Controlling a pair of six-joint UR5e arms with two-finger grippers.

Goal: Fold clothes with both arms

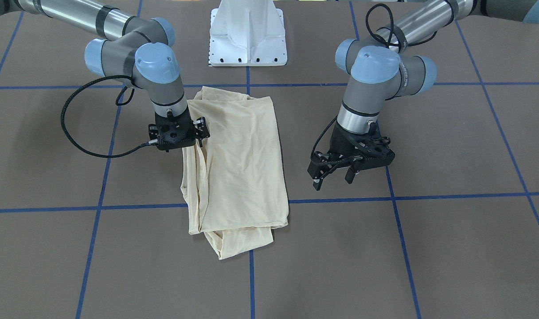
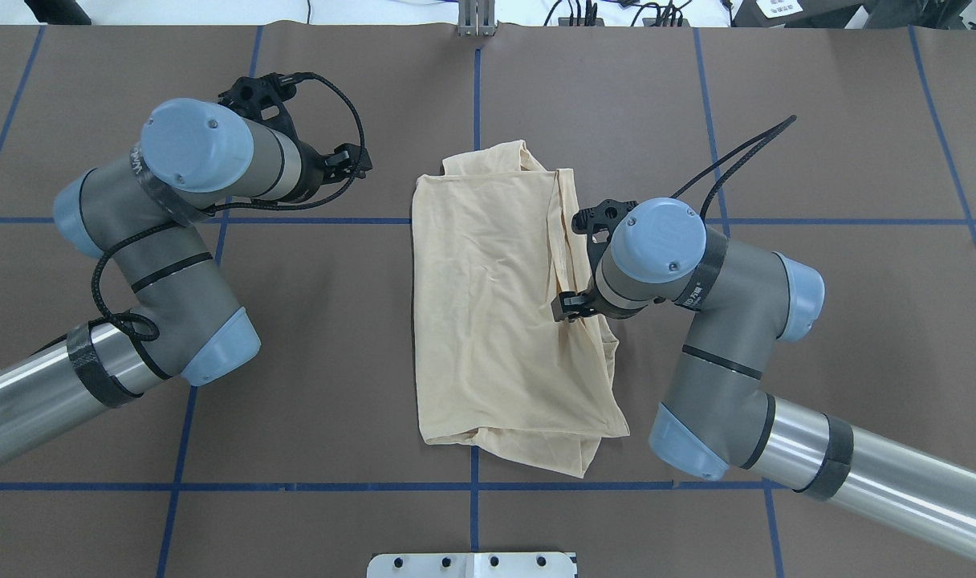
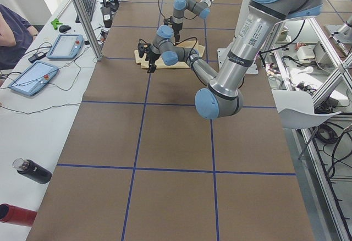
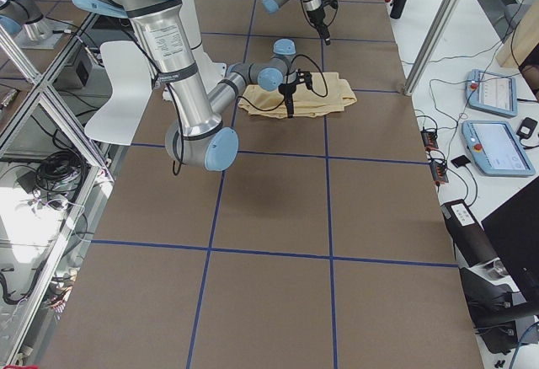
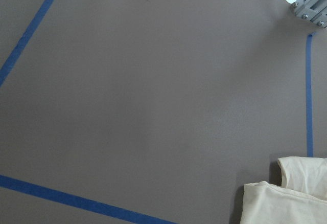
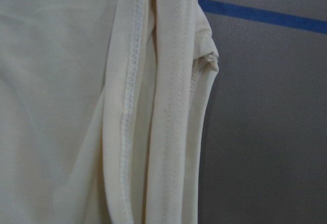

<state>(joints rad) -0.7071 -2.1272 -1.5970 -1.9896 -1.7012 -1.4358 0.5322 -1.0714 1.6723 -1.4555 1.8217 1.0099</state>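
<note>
R gripper point(image 1: 180, 141) points down at shirt point(image 1: 238, 168) edge, grip unclear. L gripper point(image 1: 333, 180) tilted, off cloth, fingers apart. Shirt's long axis runs toward/away from robot.

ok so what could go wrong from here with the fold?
1. The right gripper sits over the stacked side hems of the pale cream-yellow thin shirt. A pinch there could catch only some layers and peel the fold open.
2. The left gripper hangs open, off the cloth, so a one-sided lift may skew the shirt.
3. A loose flap pokes out at one end and may drag.
</note>
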